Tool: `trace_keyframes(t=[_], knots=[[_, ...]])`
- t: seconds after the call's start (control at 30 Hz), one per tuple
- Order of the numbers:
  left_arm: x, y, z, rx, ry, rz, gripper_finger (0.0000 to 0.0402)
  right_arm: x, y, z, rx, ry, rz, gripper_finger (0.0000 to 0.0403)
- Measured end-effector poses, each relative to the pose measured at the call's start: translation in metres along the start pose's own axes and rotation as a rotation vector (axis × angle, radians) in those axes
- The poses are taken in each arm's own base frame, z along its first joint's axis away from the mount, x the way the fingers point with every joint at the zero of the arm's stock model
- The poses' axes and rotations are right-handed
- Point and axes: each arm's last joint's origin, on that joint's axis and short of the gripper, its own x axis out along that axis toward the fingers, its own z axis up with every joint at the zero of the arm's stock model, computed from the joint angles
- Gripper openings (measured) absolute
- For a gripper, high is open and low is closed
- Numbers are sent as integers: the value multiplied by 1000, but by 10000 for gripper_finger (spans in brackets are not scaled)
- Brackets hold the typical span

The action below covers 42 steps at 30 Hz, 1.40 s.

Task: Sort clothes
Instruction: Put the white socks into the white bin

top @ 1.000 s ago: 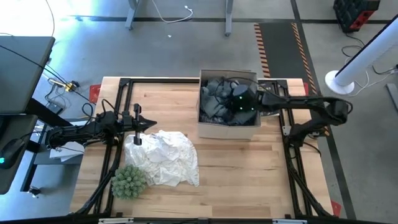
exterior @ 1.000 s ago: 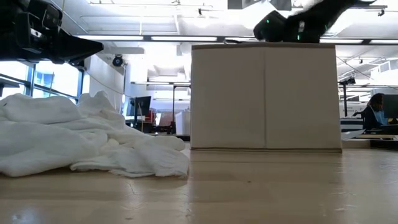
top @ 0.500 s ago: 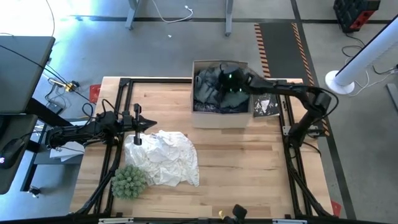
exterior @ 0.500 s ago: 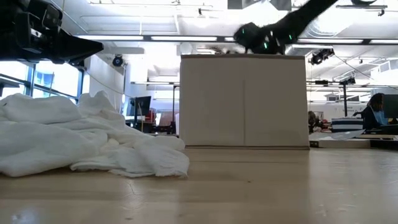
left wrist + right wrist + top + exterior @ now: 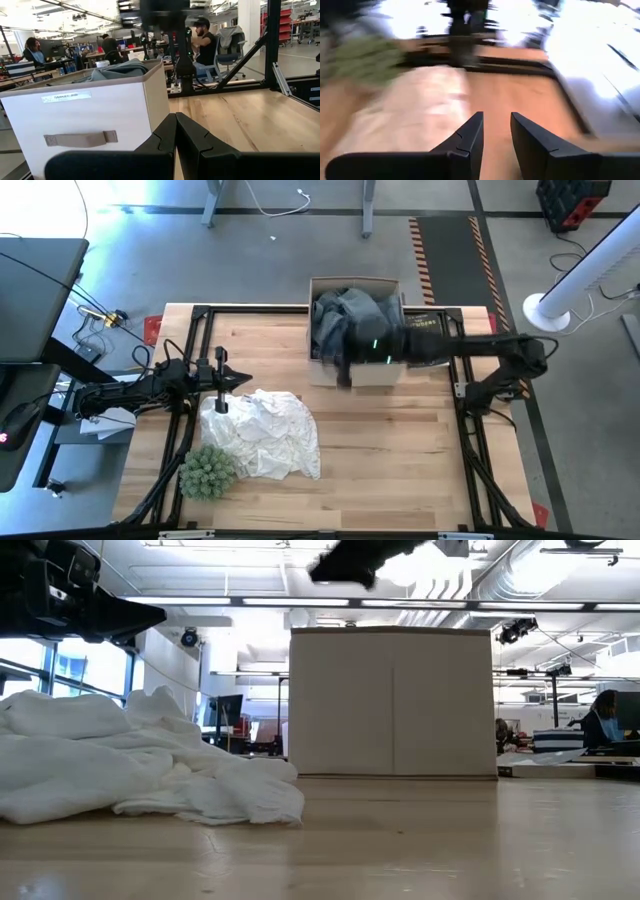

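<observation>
High view: within the last second the box (image 5: 372,376) has slid back and a little left, and now sits at the table's (image 5: 400,450) back edge, right of middle. The right gripper (image 5: 343,370), which had been down among the dark clothes (image 5: 345,315) in the box, has come out over the box's front wall. No garment can be seen coming out with it, so the sort looks no further on. The dark heap is all in the box and the white cloth (image 5: 265,430) lies towards the front-left. The left gripper (image 5: 240,379) has not moved and hangs at the white cloth's back-left edge.

Count: one box, one white heap, one dark heap whose pieces I cannot separate, one plant ball (image 5: 207,470) at the front-left corner, two grippers.

Low view: the right gripper (image 5: 345,562) is now above and left of the box (image 5: 390,700), a blur. The white cloth (image 5: 100,760) lies unchanged, with the left gripper (image 5: 150,612) above it.

Left wrist view: the left gripper (image 5: 175,117) has its fingers pressed together, empty, facing the box (image 5: 90,120). Grey cloth (image 5: 117,72) shows over the rim.

Right wrist view: the right gripper (image 5: 495,116) has its fingers narrowly parted, with only bare table between them. Everything is smeared by motion.
</observation>
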Motion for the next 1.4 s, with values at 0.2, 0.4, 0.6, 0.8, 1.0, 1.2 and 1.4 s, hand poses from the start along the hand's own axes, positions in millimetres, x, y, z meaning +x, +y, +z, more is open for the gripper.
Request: trace_keyframes(t=[0.2,0.4,0.6,0.8,1.0,1.2,1.4], knots=[[0,0,0,0,1,0,1,44,83,-12,-137,-90,155,94],[0,0,0,0,1,0,1,117,120,-31,-132,-40,160,118],[0,0,0,0,1,0,1,186,113,-39,-83,115,125,184],[0,0,0,0,1,0,1,232,95,-63,10,331,70,236],[0,0,0,0,1,0,1,250,92,-83,3,423,82,168],[0,0,0,0,1,0,1,242,96,-66,-46,360,75,21],[0,0,0,0,0,0,1,188,91,6,-167,244,-70,20]])
